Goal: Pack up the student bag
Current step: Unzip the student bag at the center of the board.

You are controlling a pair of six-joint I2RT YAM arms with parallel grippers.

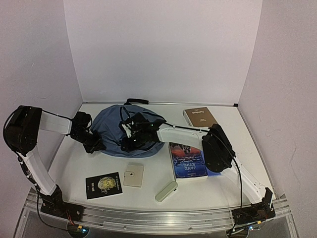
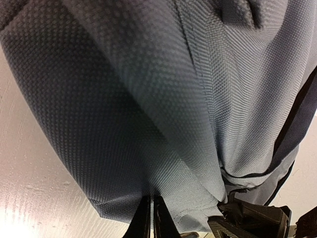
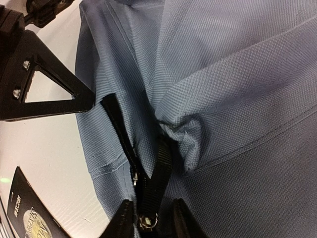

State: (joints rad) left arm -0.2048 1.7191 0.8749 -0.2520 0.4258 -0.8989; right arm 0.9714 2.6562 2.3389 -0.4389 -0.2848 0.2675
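A: Is the left gripper (image 2: pixel 151 213) pinching the student bag (image 2: pixel 173 99)?
B: Yes, by a thin fold. The black book (image 3: pixel 29 218) is cropped at the corner, its cover lettering blurred.

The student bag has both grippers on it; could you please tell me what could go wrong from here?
The left gripper pinches only a thin fold of the student bag, so the fabric may slip out under a pull. The right gripper holds the zipper pull beside bunched fabric, which might snag the zipper.
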